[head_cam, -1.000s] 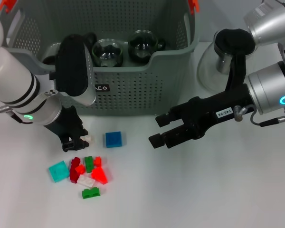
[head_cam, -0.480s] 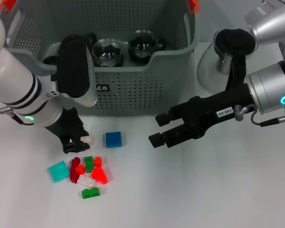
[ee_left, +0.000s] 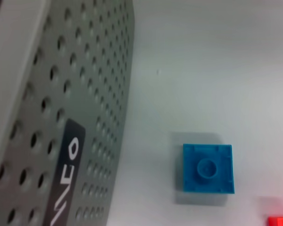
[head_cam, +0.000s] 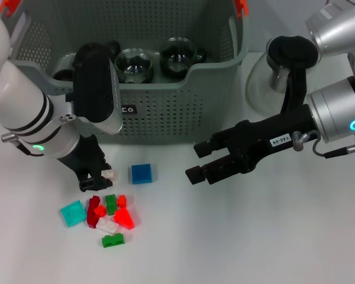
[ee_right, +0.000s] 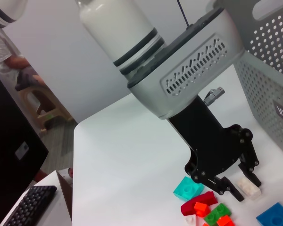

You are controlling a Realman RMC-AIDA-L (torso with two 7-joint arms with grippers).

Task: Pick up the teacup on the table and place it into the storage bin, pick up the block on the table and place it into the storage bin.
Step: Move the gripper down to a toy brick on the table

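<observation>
My left gripper (head_cam: 97,176) is down at the table (head_cam: 236,236), fingers drawn in around a small white block (head_cam: 109,174); the right wrist view shows that block (ee_right: 249,186) sitting on the table just beside my fingertips (ee_right: 236,190), and I cannot tell whether the jaws truly clamp it. Nearest to me, just below those jaws, lies a small heap of blocks: a teal block (head_cam: 73,213), a dark red block (head_cam: 94,210), a green block (head_cam: 113,240) and an orange-red block (head_cam: 124,218), all touching or nearly so. Just to the right of the jaws, apart from the heap, sits a blue block (head_cam: 142,173), flat and hollow underside up in my left wrist view (ee_left: 208,168).

My right gripper (head_cam: 196,161) hangs over the table well right of the blue block, its jaws spread apart with nothing between them.

Beyond both grippers stands the storage bin (head_cam: 165,112), its black label (head_cam: 129,110) facing me. Inside it rest glass teacups (head_cam: 134,64), one of them darker (head_cam: 177,56). Behind my right arm, beside the bin, stands a glass flask (head_cam: 266,83).
</observation>
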